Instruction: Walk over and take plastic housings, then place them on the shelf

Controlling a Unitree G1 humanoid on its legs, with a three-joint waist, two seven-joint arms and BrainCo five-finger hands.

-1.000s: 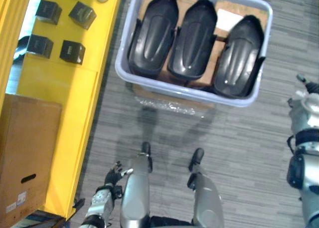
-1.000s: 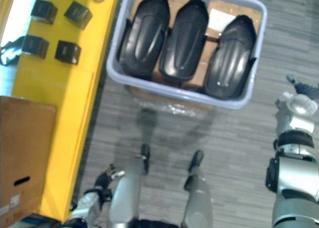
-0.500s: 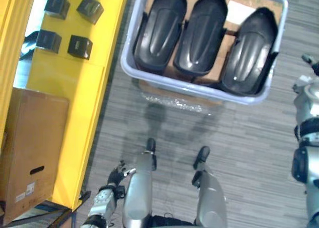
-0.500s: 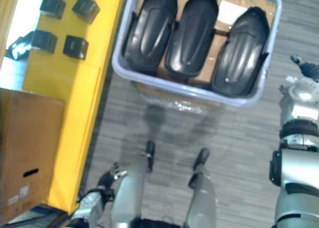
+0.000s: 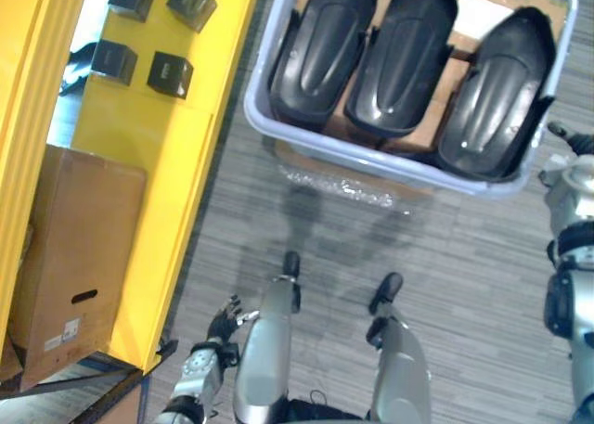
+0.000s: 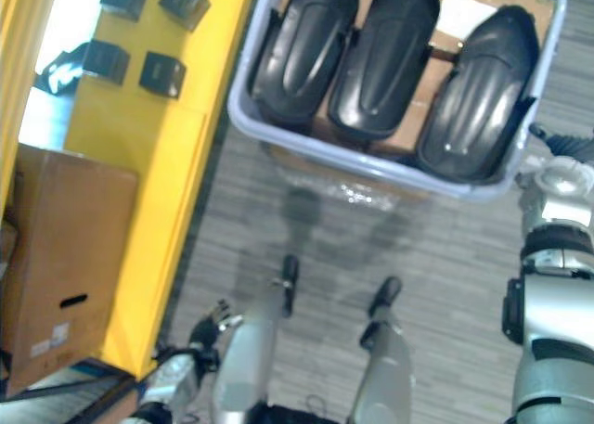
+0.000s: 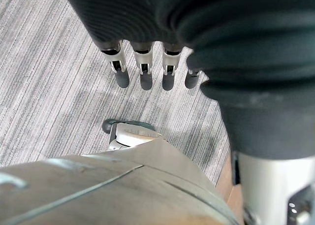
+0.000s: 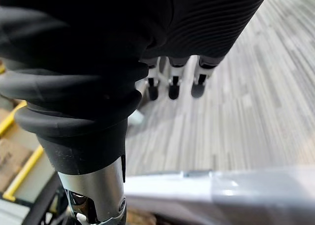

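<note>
Top edge is cutting off far rim of grey bin (image 5: 269,127) and tips of three plastic housings (image 5: 401,57). Housings are covering most of cardboard liner (image 5: 457,48) beneath. Cardboard box (image 6: 65,257) is running off left edge.

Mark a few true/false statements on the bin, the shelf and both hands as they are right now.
1. The bin holds three black housings. True.
2. The left hand grips a housing. False: its fingers are straight and it holds nothing.
3. The yellow shelf carries small black boxes. True.
4. The bin stands on the yellow shelf. False: it stands beside the shelf.
5. The right hand holds nothing, fingers straight. True.
</note>
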